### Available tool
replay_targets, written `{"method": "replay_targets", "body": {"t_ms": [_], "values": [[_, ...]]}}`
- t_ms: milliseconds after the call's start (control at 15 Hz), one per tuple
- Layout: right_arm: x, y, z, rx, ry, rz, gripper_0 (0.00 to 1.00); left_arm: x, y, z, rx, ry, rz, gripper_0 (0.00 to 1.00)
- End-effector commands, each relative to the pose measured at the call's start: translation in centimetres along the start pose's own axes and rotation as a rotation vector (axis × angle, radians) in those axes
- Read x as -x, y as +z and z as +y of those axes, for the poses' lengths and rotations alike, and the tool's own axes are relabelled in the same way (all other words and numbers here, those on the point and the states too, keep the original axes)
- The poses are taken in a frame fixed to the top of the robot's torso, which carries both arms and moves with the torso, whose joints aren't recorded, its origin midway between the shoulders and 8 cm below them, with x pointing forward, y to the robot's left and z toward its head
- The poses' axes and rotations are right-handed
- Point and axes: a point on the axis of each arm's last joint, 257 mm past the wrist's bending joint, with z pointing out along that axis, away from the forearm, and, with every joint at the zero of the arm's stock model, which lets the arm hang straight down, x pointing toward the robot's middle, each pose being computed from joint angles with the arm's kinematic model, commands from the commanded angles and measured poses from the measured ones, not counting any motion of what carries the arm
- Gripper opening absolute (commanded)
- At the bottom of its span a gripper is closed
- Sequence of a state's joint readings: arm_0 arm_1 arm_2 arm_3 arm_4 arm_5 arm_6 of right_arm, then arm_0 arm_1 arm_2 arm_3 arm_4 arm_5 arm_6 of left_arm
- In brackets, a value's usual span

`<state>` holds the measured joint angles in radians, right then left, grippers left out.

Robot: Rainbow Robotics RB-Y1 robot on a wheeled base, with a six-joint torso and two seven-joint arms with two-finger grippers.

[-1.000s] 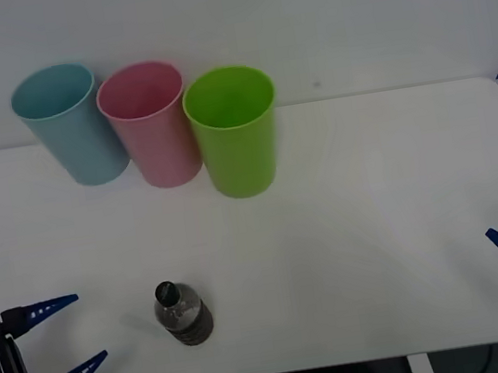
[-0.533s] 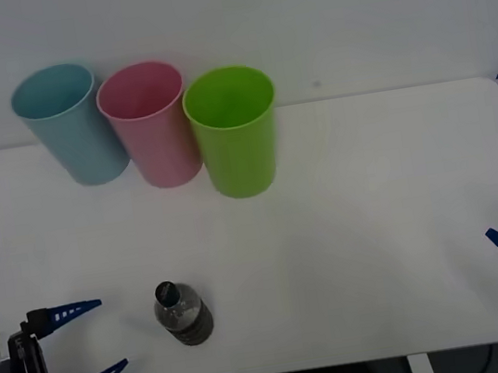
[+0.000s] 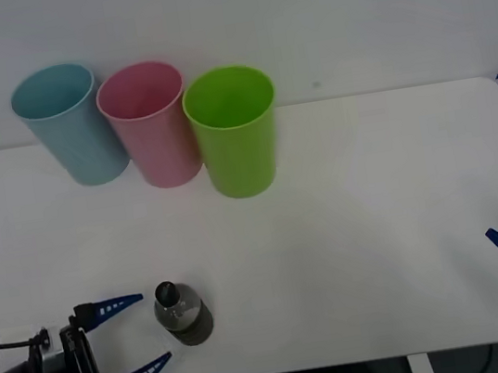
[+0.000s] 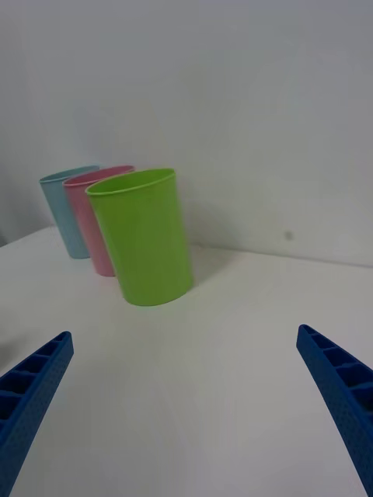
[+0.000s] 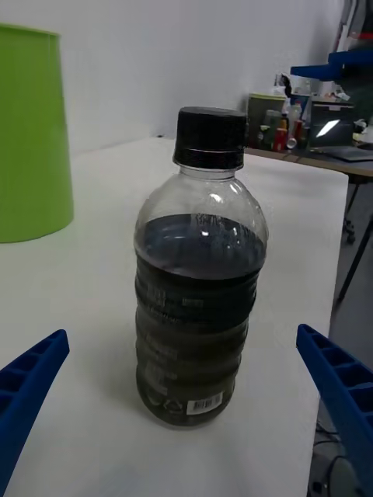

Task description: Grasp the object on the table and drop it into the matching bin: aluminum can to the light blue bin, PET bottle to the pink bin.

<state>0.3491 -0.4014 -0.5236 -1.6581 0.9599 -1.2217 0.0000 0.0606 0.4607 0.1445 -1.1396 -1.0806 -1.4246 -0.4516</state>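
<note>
PET bottle [image 3: 183,313] near table [image 3: 372,196] front edge; bins behind.

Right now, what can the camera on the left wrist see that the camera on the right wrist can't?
The left wrist view has the PET bottle standing upright on the table, centred between the open left gripper's blue fingers, with a cluttered desk in the room behind. The right wrist view has the pink bin and the light blue bin lined up behind the green bin, with the open right gripper over bare table. Both take in the green bin, the white table and the pale wall.
</note>
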Motion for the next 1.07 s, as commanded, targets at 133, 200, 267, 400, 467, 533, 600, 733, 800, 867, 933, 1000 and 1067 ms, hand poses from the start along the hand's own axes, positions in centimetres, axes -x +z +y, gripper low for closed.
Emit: {"method": "replay_targets", "body": {"t_ms": [133,200,267,400,467,533,600,733,800,867,933,1000,1067], "values": [[0.0,0.0,0.0,0.0,0.0,0.0,1.0,-0.3,2.3,-0.5,-0.008,0.008,-0.009,1.0],[0.0,0.0,0.0,0.0,0.0,0.0,1.0,-0.3,2.7,-0.5,-0.007,0.011,-0.01,1.0],[0.0,0.0,0.0,0.0,0.0,0.0,1.0,-0.3,3.2,-0.7,-0.007,0.012,-0.015,1.0],[0.0,0.0,0.0,0.0,0.0,0.0,1.0,-0.4,3.9,-1.1,-0.012,0.016,-0.021,1.0],[0.0,0.0,0.0,0.0,0.0,0.0,1.0,-0.4,4.3,-1.2,-0.012,0.015,-0.025,1.0],[0.0,0.0,0.0,0.0,0.0,0.0,1.0,-0.3,4.7,-1.2,-0.011,0.017,-0.032,1.0],[0.0,0.0,0.0,0.0,0.0,0.0,1.0,-0.5,5.1,-1.2,-0.011,0.024,-0.027,1.0],[0.0,0.0,0.0,0.0,0.0,0.0,1.0,-0.3,5.8,-1.2,-0.009,0.028,-0.034,1.0],[0.0,0.0,0.0,0.0,0.0,0.0,1.0,-0.3,6.2,-1.2,-0.007,0.029,-0.036,1.0],[0.0,0.0,0.0,0.0,0.0,0.0,1.0,-0.4,6.5,-1.1,-0.008,0.036,-0.031,1.0],[0.0,0.0,0.0,0.0,0.0,0.0,1.0,-0.4,6.8,-1.0,-0.004,0.038,-0.031,1.0],[0.0,0.0,0.0,0.0,0.0,0.0,1.0,-0.5,7.0,-1.1,0.0,0.04,-0.032,1.0],[0.0,0.0,0.0,0.0,0.0,0.0,1.0,-0.5,7.2,-1.2,0.0,0.039,-0.033,1.0]]}}
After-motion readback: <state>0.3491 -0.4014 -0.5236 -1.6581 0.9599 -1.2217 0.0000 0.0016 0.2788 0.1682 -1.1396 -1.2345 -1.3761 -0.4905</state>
